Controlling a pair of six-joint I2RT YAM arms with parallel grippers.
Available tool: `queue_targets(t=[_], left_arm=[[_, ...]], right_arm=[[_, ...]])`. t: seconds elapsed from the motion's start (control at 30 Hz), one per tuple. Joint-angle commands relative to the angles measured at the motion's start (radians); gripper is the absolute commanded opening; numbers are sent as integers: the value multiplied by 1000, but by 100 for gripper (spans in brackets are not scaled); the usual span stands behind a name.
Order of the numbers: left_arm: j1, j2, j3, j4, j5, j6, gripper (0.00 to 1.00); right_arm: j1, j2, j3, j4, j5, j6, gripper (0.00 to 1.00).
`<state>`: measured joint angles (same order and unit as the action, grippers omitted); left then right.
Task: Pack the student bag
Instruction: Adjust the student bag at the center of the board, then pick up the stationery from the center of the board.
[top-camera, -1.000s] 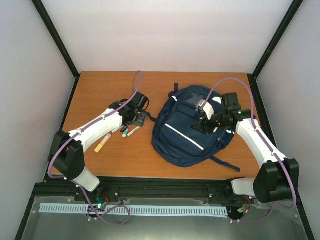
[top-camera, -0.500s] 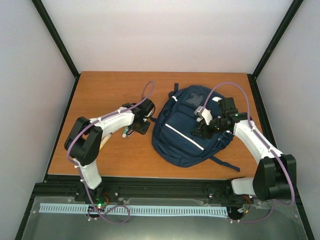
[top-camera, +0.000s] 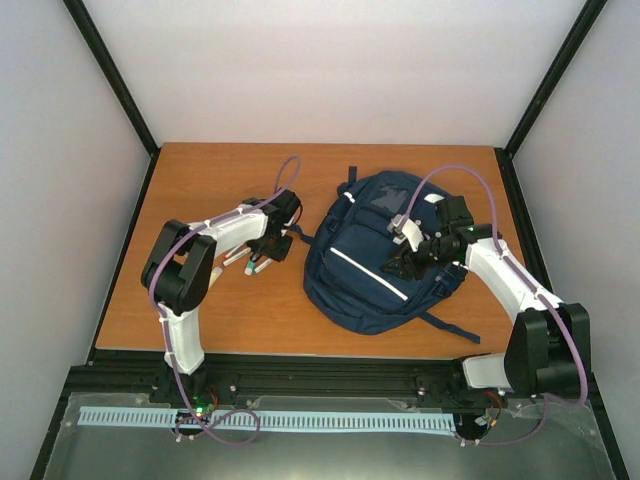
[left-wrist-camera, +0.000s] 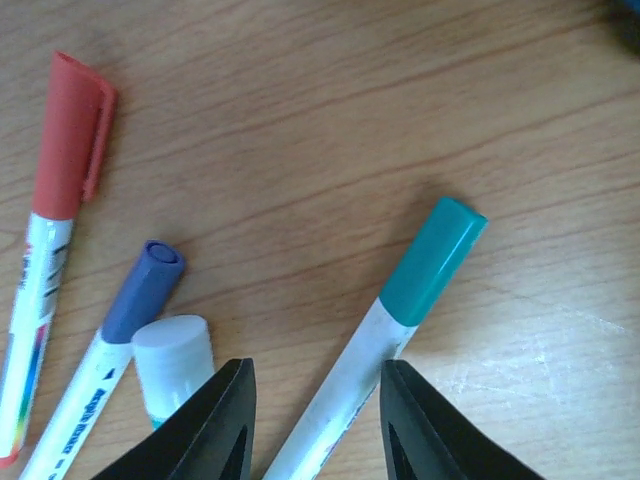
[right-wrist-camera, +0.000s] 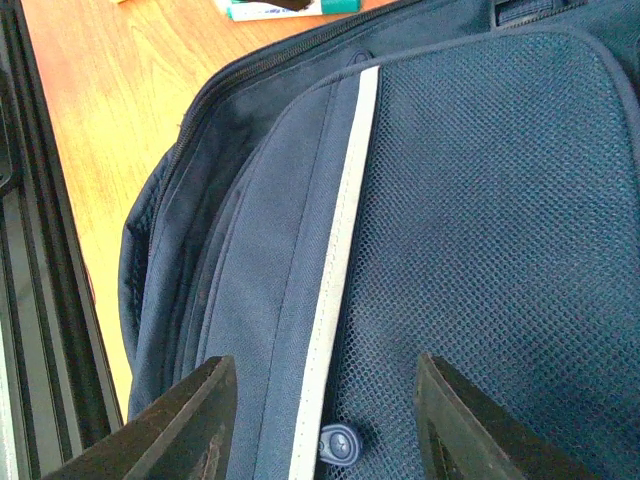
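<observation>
Left pincer (left-wrist-camera: 315, 400) gapes astride a teal-capped marker (left-wrist-camera: 425, 265), right pincer (right-wrist-camera: 320, 400) likewise over the student bag (right-wrist-camera: 490, 200). We see a wood-grain bench (top-camera: 200, 180), white walls (top-camera: 330, 70).

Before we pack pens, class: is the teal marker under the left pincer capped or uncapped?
Capped: a teal cap covers the tip of the teal marker, which lies on the table between the fingers of the open left pincer.

Matt cloth student bag (top-camera: 365, 270), mesh pocket (right-wrist-camera: 500, 220), smooth wood-grain table (top-camera: 230, 170), glossy plastic teal-capped marker (left-wrist-camera: 430, 262)
</observation>
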<state>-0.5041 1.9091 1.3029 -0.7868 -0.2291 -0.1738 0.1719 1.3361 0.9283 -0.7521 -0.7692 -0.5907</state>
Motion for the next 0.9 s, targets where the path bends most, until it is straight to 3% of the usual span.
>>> queue_targets(t=[0.0,0.3,0.53,0.7,0.87], left_arm=[[4,38,30,-22,53,18,35],[4,75,34,-48,78,1,25],[0,40,-7,-97,64,-77,17],[-5,-16,-73,-101,80,-126,8],[-8,-141,-114,-96,124,-190,2]], right_arm=[[9,18,19,-18,-31,-20,49],[9,18,24,-28,-33,-29,47],[17,7,35,-32,-26,-19,40],[114,-29,67,-27,123,-18,42],[279,-12,97,-39,315,1,51]])
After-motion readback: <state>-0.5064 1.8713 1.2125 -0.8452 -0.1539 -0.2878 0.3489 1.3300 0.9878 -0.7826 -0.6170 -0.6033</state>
